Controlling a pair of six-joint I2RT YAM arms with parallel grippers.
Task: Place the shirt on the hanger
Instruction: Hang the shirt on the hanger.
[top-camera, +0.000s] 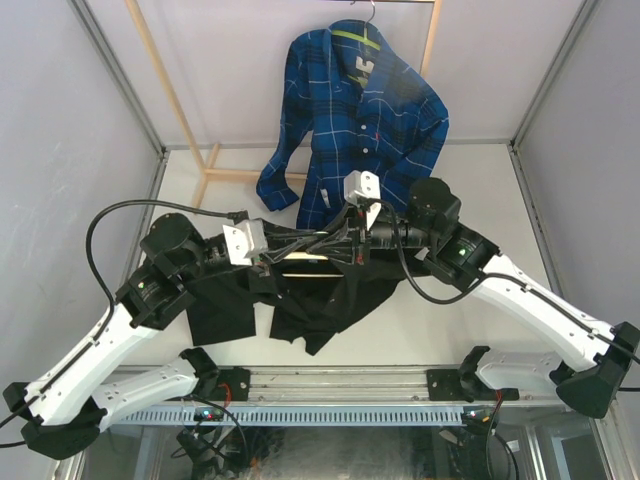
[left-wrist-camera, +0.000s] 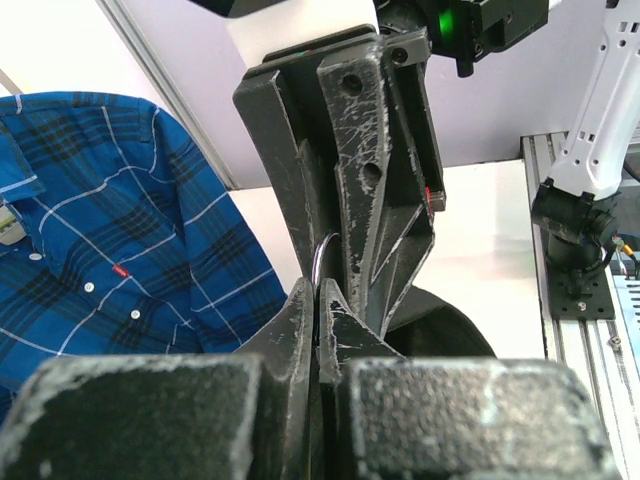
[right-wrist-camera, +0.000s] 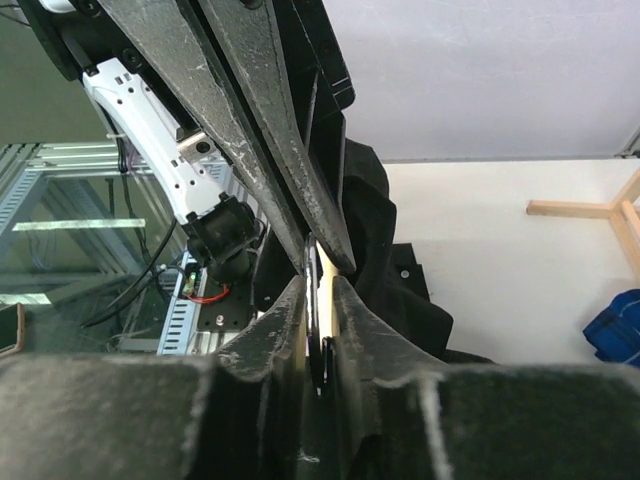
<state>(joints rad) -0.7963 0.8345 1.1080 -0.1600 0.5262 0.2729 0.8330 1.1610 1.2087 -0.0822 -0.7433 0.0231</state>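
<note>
The black shirt (top-camera: 325, 300) hangs in a crumpled bunch under both grippers at the middle of the table, its lower part lying on the tabletop. The pale wooden hanger (top-camera: 305, 258) shows only as two short strips among the fabric. My left gripper (top-camera: 311, 235) is shut on the hanger's thin silver hook (left-wrist-camera: 317, 262). My right gripper (top-camera: 350, 250) meets it tip to tip and is closing on the hanger, with black shirt fabric (right-wrist-camera: 372, 225) against its fingers. Most of the hanger is hidden.
A blue plaid shirt (top-camera: 350, 120) hangs on its own hanger from a wooden rack (top-camera: 160, 80) at the back, just behind the grippers. It also shows in the left wrist view (left-wrist-camera: 100, 230). Grey walls enclose both sides. A metal rail (top-camera: 330, 385) runs along the near edge.
</note>
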